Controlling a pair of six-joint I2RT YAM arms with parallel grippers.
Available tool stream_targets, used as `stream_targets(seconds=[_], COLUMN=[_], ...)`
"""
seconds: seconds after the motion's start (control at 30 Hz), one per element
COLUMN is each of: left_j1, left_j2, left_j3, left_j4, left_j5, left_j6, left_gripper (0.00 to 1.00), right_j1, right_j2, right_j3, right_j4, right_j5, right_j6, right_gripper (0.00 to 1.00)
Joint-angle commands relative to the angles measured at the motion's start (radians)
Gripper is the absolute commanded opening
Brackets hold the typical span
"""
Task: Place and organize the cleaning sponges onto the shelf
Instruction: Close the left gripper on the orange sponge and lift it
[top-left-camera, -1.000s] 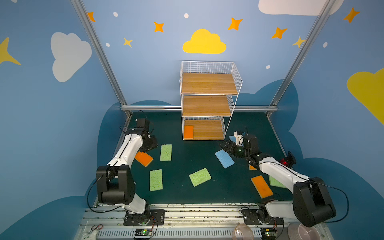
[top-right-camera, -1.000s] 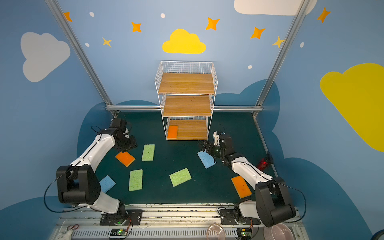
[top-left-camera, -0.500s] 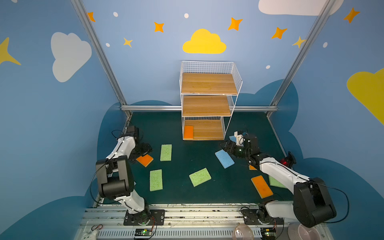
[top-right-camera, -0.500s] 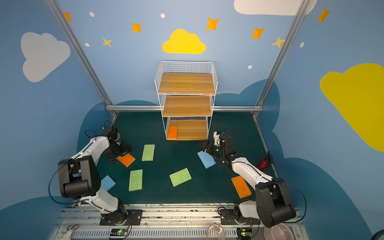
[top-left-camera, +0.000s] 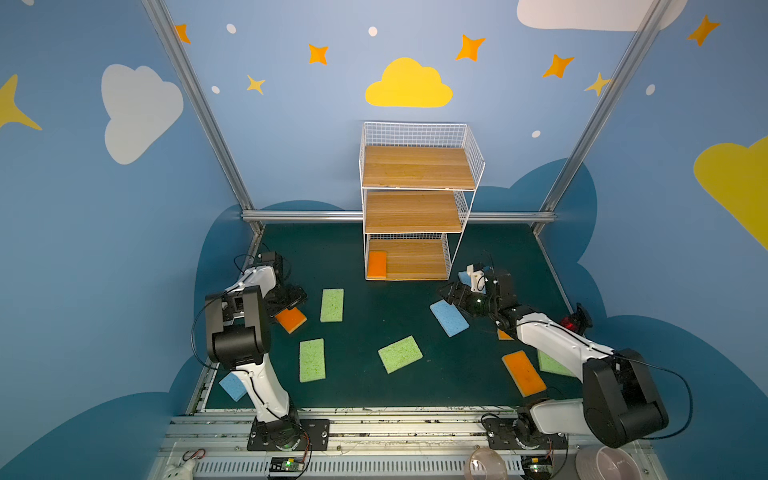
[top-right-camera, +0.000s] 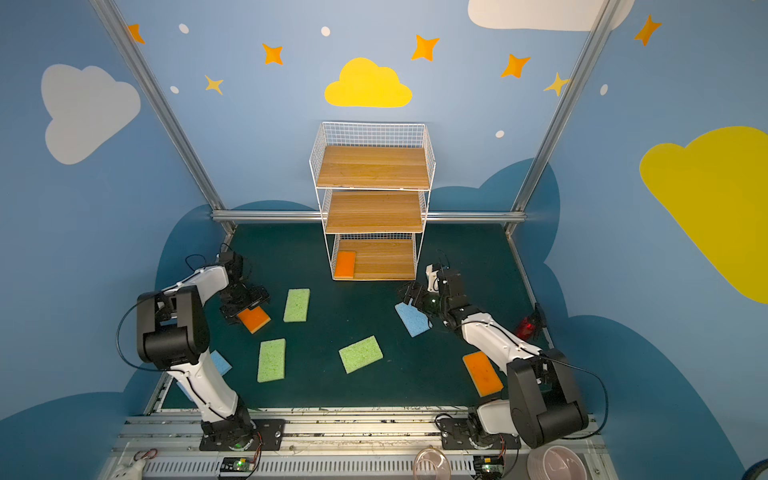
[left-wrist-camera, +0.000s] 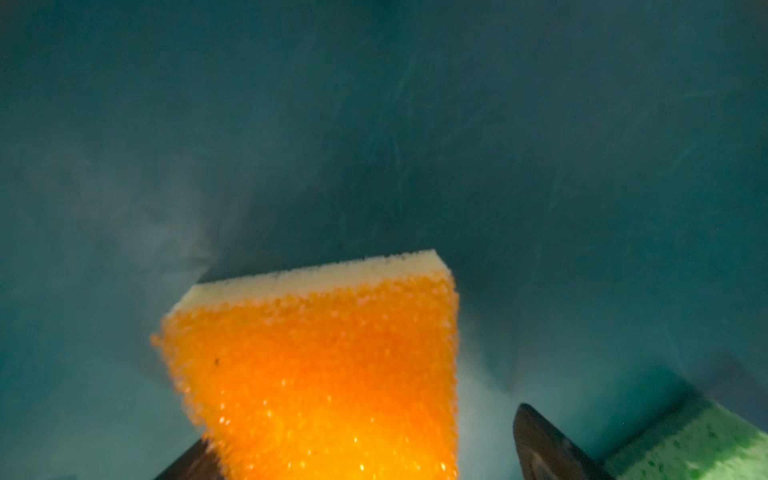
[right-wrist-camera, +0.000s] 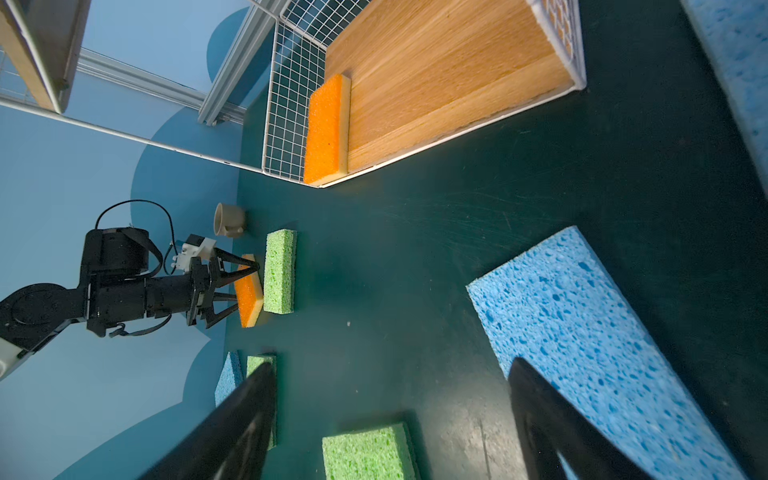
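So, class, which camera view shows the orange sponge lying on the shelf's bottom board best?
The right wrist view: the orange sponge appears large there, yellow edge clear, lying beside the wire side of the shelf. Both top views show it small and distant. The left wrist view misses it, showing a different orange sponge instead.

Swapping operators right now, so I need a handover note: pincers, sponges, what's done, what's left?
Left pincer: open, straddling an orange sponge on the mat, not gripped.
Right pincer: open, at a blue sponge's edge, holding nothing.
Done: a second orange sponge lies on the shelf's bottom board.
To do: every other sponge, green, blue and orange, lies on the mat.
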Motion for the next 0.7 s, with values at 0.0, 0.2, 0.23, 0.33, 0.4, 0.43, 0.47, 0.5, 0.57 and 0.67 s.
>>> stream_targets(seconds=[0.0, 0.2, 0.23, 0.33, 0.4, 0.43, 0.47, 0.5, 0.57, 0.67], left_j1=[0.008, 0.006, 0.005, -0.005, -0.013, -0.017, -0.022, -0.031, -0.056, -0.122], left_j2=[0.028, 0.031, 0.024, -0.002, -0.023, -0.036, -0.05, -0.068, -0.111, -0.182], left_j3=[0.019, 0.013, 0.01, -0.003, -0.011, -0.016, -0.019, -0.021, -0.014, 0.029], left_j4=[0.005, 0.014, 0.015, 0.011, 0.004, -0.002, -0.005, -0.012, -0.032, -0.083], left_j5=[-0.003, 0.012, 0.014, 0.006, -0.003, -0.007, -0.008, -0.011, -0.016, -0.022], left_j6=[-0.002, 0.01, 0.014, 0.031, 0.04, 0.044, 0.046, 0.051, 0.062, 0.083], left_gripper=[0.97, 0.83, 0.78, 0.72, 0.67, 0.65, 0.63, 0.61, 0.6, 0.6], right_j1=[-0.004, -0.004, -0.004, -0.004, -0.004, -0.005, -0.004, -0.005, -0.005, -0.004], right_j2=[0.015, 0.016, 0.013, 0.002, -0.008, -0.014, -0.021, -0.029, -0.044, -0.068], right_j3=[0.013, 0.014, 0.014, 0.011, 0.009, 0.007, 0.006, 0.004, 0.001, 0.004], right_j4=[0.005, 0.0, 0.001, -0.001, -0.005, -0.007, -0.009, -0.012, -0.018, -0.035], right_j5=[-0.007, -0.006, -0.006, -0.005, -0.002, -0.001, 0.0, 0.002, 0.006, 0.006], right_j6=[-0.013, -0.013, -0.012, -0.011, -0.011, -0.011, -0.011, -0.012, -0.012, -0.013], right_gripper=[0.86, 0.86, 0.86, 0.86, 0.86, 0.86, 0.86, 0.86, 0.86, 0.85])
